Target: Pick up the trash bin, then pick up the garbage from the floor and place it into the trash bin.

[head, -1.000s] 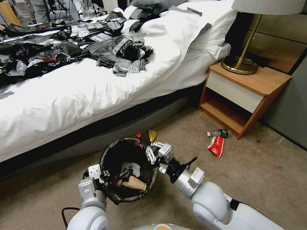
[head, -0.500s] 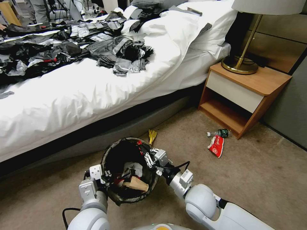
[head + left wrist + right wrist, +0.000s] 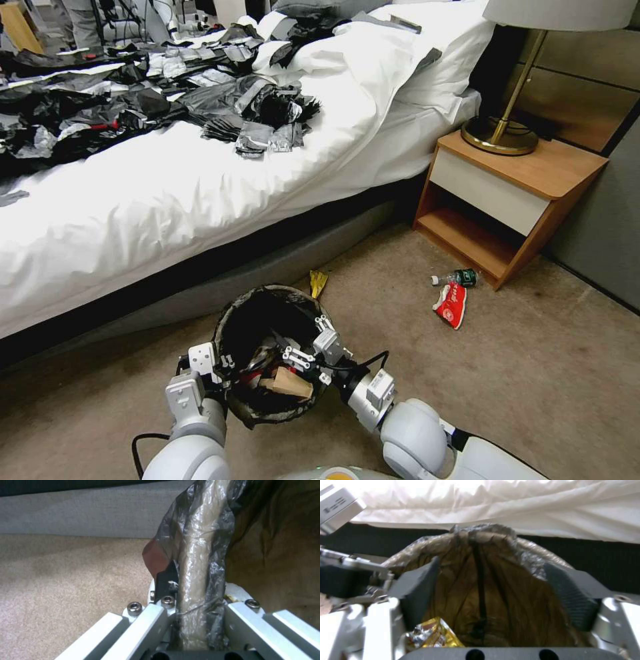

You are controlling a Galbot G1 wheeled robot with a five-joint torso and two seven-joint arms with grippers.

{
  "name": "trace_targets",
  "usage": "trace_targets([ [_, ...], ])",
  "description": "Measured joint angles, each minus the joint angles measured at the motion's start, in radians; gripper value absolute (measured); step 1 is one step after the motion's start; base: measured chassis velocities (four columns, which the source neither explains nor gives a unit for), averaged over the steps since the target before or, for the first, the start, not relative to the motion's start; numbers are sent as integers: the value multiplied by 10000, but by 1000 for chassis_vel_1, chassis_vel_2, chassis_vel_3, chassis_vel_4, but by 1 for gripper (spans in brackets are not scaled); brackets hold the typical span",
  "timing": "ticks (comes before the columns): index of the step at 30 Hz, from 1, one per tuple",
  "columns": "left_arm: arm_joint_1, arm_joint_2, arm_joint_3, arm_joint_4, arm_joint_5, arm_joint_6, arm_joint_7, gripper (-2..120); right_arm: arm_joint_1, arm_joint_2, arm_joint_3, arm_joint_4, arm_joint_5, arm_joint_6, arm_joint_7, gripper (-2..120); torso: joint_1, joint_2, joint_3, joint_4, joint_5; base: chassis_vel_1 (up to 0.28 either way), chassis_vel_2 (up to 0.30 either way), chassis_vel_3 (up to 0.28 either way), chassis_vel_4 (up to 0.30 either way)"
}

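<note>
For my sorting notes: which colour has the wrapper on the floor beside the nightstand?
Red with white print; the wrapper shows best in the head view.

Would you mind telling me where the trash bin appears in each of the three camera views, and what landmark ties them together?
Head view: the trash bin sits low and centre on the carpet, between the left gripper on its rim and the right gripper over its mouth.
Left wrist view: its bag-wrapped rim runs up between the fingers.
Right wrist view: its lined inside lies between the open fingers.
Shared landmark: the dark bag liner.
</note>
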Motion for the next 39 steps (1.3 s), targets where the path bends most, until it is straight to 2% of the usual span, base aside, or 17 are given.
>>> trace_targets([
  [2,-2,-25,24,0,13,2,-1,0,-33,-38,-45,5,-69,0,0,91,0,0,0,0,0,0,0,0,0],
  [6,-13,-36,35,0,28,3,-1,0,-44,-78,-45,80,-163,0,-32,99,0,0,0,0,0,0,0,0,0],
  [12,-48,-37,25,5,32,9,-2,0,-63,-95,135,296,-680,99,-159,100,0,0,0,1,0,0,0,0,0],
  [15,-90,-42,-1,102,35,11,-2,0,-82,-59,404,428,-1467,464,-265,100,0,0,0,0,0,0,0,0,0],
  [18,-173,-59,-21,321,48,13,-3,0,-138,35,1007,663,-2794,1244,-545,100,1,0,0,0,0,0,0,0,0],
  [23,-196,-127,-78,473,110,10,-3,0,-286,9,1472,1056,-3239,1579,-605,100,0,0,0,0,0,0,0,0,0],
  [31,-173,-300,-259,604,240,-36,16,0,-1052,289,3055,1573,-3678,2029,-515,100,0,0,0,2,0,0,0,0,0],
  [34,-160,-344,-322,639,241,-58,35,0,-2322,904,4527,2042,-3537,2040,134,100,0,1,0,-1,0,0,0,0,0],
  [35,-160,-344,-322,639,241,-58,35,0,-2322,904,4527,2042,-3537,2040,134,100,0,1,0,-1,0,0,0,0,0],
  [38,-153,-349,-387,638,239,-78,49,0,-3497,1776,5492,2179,-3368,2206,560,100,0,1,0,-1,1,0,0,0,0],
  [39,-153,-349,-387,638,239,-78,49,0,-3497,1776,5492,2179,-3368,2206,560,100,0,1,0,-1,1,0,0,0,0],
])
